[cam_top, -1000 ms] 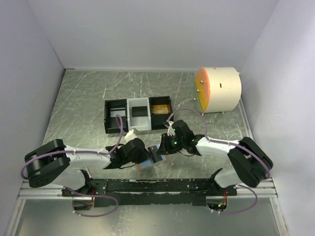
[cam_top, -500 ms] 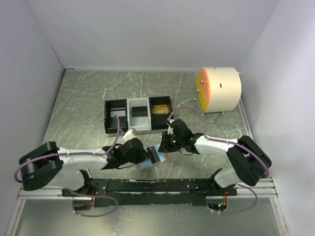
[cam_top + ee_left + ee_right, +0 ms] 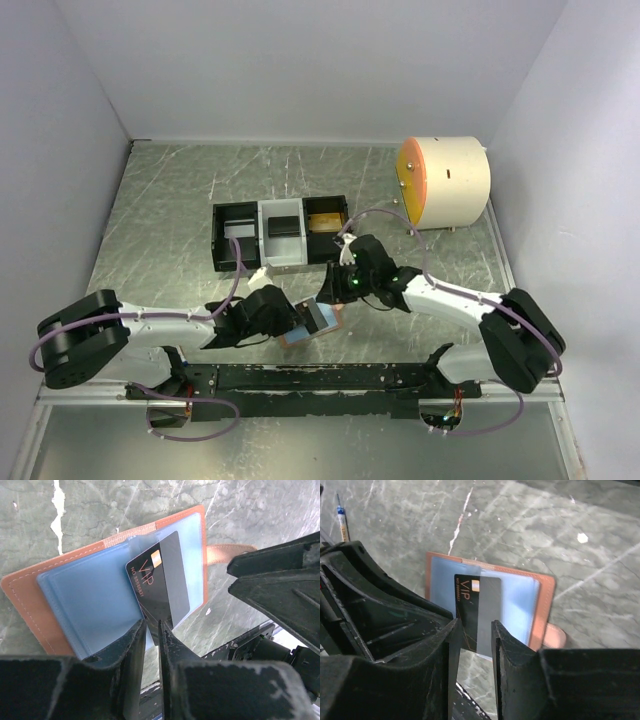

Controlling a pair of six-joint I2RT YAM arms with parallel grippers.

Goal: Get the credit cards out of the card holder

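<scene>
The card holder (image 3: 318, 320) (image 3: 90, 600) (image 3: 520, 600) lies open near the front edge: salmon-pink outside, pale blue pocket panels inside, with a small tab. A dark grey credit card (image 3: 160, 580) (image 3: 475, 605) marked VIP sticks halfway out of a pocket. No other cards show. My left gripper (image 3: 293, 322) (image 3: 152, 627) is at the holder's left. Its jaws are a narrow slit apart at the card's free end. My right gripper (image 3: 335, 300) (image 3: 474, 625) hovers over the holder from the right, open, and the card shows in its gap.
A black-and-grey three-compartment tray (image 3: 217, 240) stands behind the arms. A cream drum with an orange face (image 3: 445, 182) sits at the back right. A pen (image 3: 341, 522) lies on the table in the right wrist view. White walls enclose the table and a black rail (image 3: 330, 378) runs along its front.
My left gripper's jaws were pressed together and now stand slightly apart. My right gripper has risen a little over the card holder. The holder has stayed in place.
</scene>
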